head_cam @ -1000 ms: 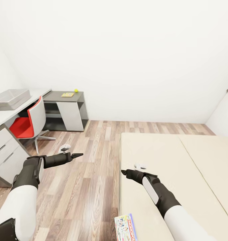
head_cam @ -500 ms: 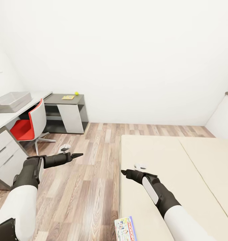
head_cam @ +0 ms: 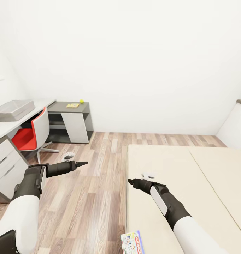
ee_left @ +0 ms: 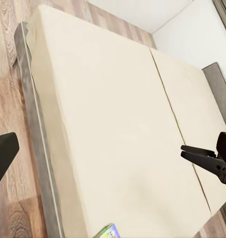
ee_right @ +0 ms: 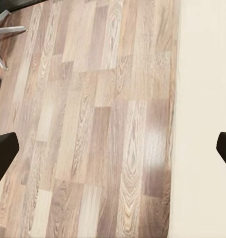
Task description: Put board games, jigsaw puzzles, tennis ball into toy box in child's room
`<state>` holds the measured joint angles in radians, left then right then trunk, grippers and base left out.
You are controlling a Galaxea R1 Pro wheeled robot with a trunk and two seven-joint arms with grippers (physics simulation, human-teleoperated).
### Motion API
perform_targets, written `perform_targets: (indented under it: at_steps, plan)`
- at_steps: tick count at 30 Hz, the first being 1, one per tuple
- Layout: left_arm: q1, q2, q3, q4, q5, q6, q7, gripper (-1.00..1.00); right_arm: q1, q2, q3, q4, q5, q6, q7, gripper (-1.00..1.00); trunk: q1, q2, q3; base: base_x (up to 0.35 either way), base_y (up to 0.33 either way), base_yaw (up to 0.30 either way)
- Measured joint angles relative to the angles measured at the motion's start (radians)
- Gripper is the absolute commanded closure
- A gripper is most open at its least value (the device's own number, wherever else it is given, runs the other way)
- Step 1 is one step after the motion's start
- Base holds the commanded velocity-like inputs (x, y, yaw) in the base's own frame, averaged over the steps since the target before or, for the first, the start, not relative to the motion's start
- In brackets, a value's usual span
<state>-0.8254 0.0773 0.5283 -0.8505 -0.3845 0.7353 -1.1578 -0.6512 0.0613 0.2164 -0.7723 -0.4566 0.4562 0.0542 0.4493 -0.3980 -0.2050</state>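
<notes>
The board game (head_cam: 131,242) lies on the bed (head_cam: 191,169), at its edge, nearer the robot than the right gripper (head_cam: 130,181). Both grippers are open and empty, the left gripper (head_cam: 83,163) over the floor. A clumsy grasp could push it off the edge.

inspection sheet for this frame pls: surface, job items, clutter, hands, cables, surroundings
Surface: beige bed at right, bare apart from one box at its near edge; wood floor between bed and desks.
Job's things: board game on the bed's near edge, cut off by the frame; toy box on the long desk; tennis ball and a flat yellow item, probably a puzzle, on the grey side table.
Clutter: nothing seen.
Hands: left hand over the floor, empty, fingers apart; right hand over the bed edge, empty, fingers apart.
Cables: nothing seen.
Surroundings: red and white chair at the desk; white walls.
</notes>
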Motion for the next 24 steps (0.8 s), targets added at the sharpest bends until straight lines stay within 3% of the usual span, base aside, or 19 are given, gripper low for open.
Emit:
perform_targets:
  at_steps: [24]
  plan:
    - [0.000, 0.000, 0.000, 0.000, -0.001, -0.002, 0.004, -1.00, 0.000, 0.000, 0.000, 0.000, -0.001, 0.000, 0.000, -1.00, 0.000, 0.000, 0.040, 0.000, 0.000, 0.000]
